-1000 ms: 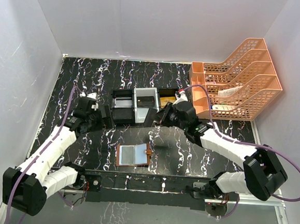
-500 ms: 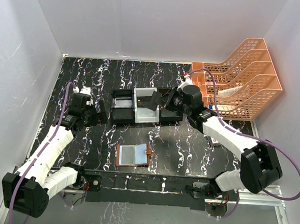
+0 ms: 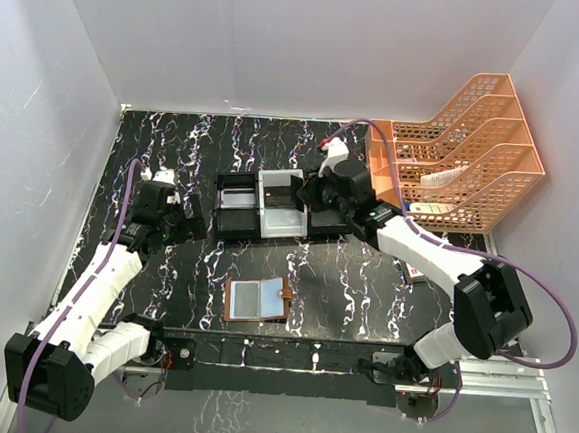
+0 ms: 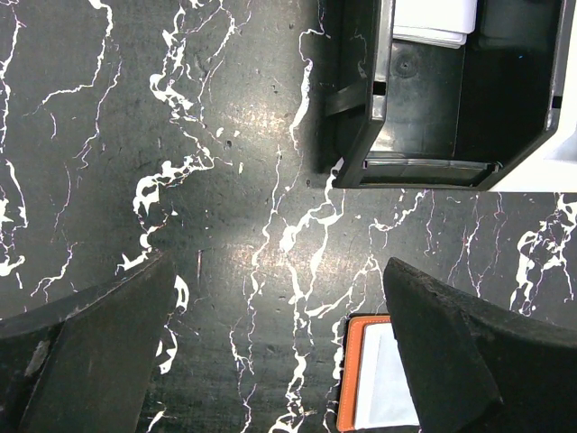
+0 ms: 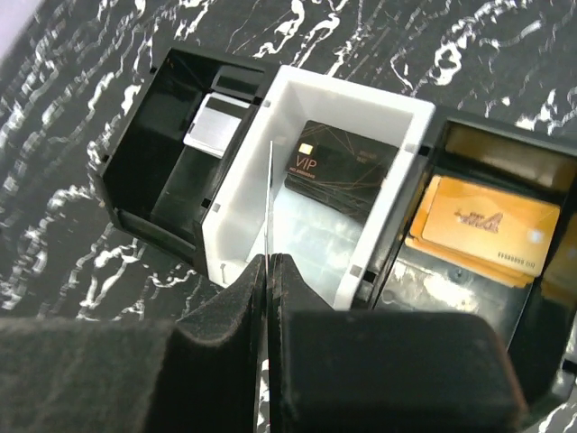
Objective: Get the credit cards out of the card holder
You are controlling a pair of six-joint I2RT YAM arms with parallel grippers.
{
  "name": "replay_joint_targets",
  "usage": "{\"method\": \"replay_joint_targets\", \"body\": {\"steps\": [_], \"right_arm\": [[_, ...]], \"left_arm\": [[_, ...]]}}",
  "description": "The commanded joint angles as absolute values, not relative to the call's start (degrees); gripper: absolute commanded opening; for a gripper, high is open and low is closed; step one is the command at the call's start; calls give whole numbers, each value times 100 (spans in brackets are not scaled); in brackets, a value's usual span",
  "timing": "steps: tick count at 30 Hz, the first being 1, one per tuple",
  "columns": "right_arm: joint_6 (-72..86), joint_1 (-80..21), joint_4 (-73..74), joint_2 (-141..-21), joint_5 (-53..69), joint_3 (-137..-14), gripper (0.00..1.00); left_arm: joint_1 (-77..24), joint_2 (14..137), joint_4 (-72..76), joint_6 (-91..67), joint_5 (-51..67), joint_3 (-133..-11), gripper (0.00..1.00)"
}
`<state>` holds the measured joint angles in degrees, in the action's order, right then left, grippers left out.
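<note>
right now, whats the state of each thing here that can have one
card holder, spread open, flat on the table
credit card, pinched edge-on over the tray
right gripper, shut on the credit card
left gripper, open, empty

A black VIP card [image 5: 347,164] lies in a white tray compartment [image 5: 361,97] just beyond the right pincer [image 5: 269,260]; gold cards [image 5: 487,225] sit farther right.

The left fingers [image 4: 90,352] hang spread wide, while the right fingers [image 5: 225,325], reached far forward, pinch a thin credit card [image 5: 269,194].
</note>
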<state>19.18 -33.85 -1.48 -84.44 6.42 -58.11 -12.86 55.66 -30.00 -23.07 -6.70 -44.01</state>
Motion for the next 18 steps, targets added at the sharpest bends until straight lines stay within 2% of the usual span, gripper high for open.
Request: {"method": "replay_joint_targets", "body": {"steps": [1,10,18], "right_arm": [[-137,-3980,-365,-8608,-238,-6287,0],[-1217,-4174,-161,-9378,-813,-7003,0],[-1914,-4172,-84,-10253,-848,-7571,0]], "left_arm": [[-1259,5493,-2968,-2215,-765,-4382,99],[-1262,5476,-2957,-2195,-799,-4378,99],[-1259,5466,-2936,-2197,-743,-4372,99]]}}
